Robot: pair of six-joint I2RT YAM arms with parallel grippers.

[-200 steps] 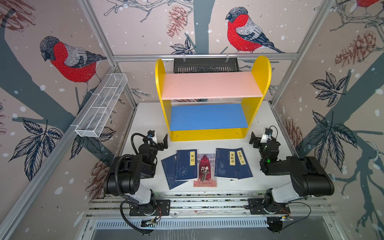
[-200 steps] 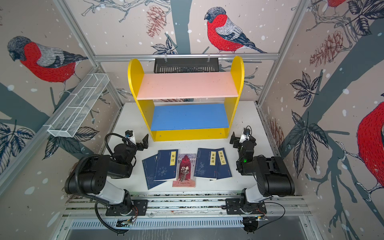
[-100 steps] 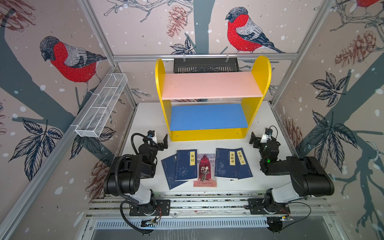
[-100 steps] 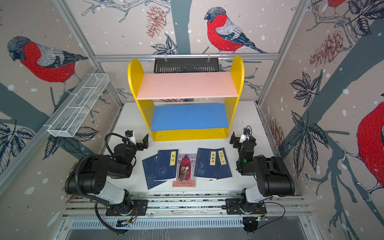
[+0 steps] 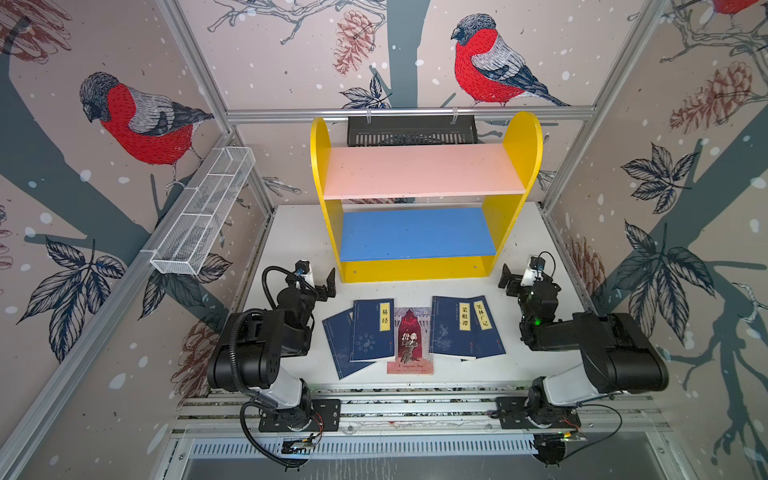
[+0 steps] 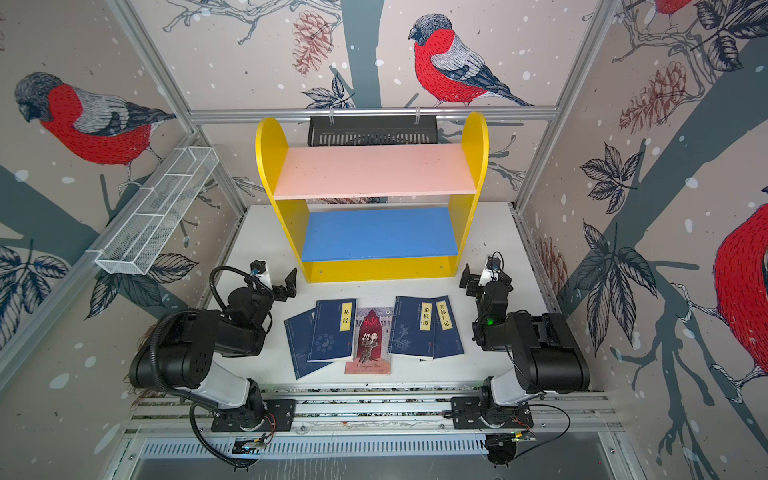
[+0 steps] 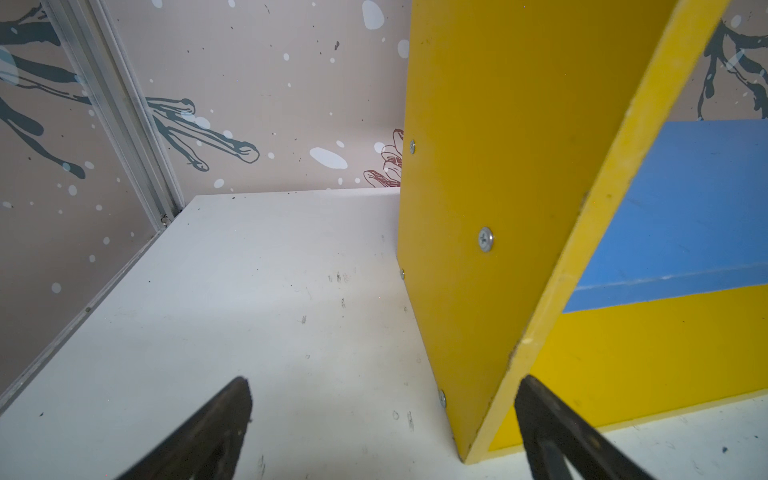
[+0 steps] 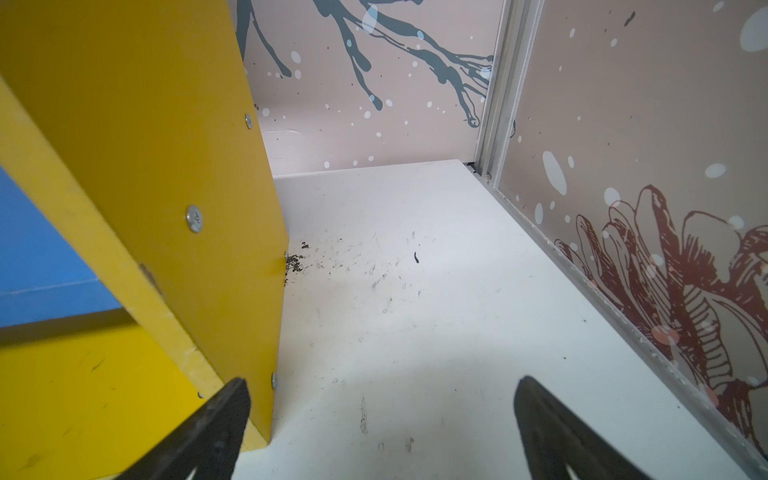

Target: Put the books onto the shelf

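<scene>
Hovering beside the bare shelf (image 5: 515, 137), left gripper (image 7: 384, 382) and right gripper (image 8: 382, 382) show jaws spread (nothing held); five books (image 5: 372, 330) lie on the table (image 5: 299, 232), apparently awaiting a first pick.

A white wire tray (image 5: 203, 212), split into compartments, is fixed along a slanted metal bar at the middle left of both top views. A black slotted basket (image 5: 411, 131) hangs by two clips from a horizontal bar (image 5: 291, 114) at the upper middle. The white table (image 5: 299, 232) fills the centre. The wrist views show it scuffed, with dark specks (image 8: 296, 262). Wallpaper of red-breasted birds (image 5: 141, 120), pine cones (image 5: 353, 41) and dark leaves (image 5: 660, 178) covers the walls. Grooved metal rails (image 5: 415, 409) cross the lower part.
</scene>
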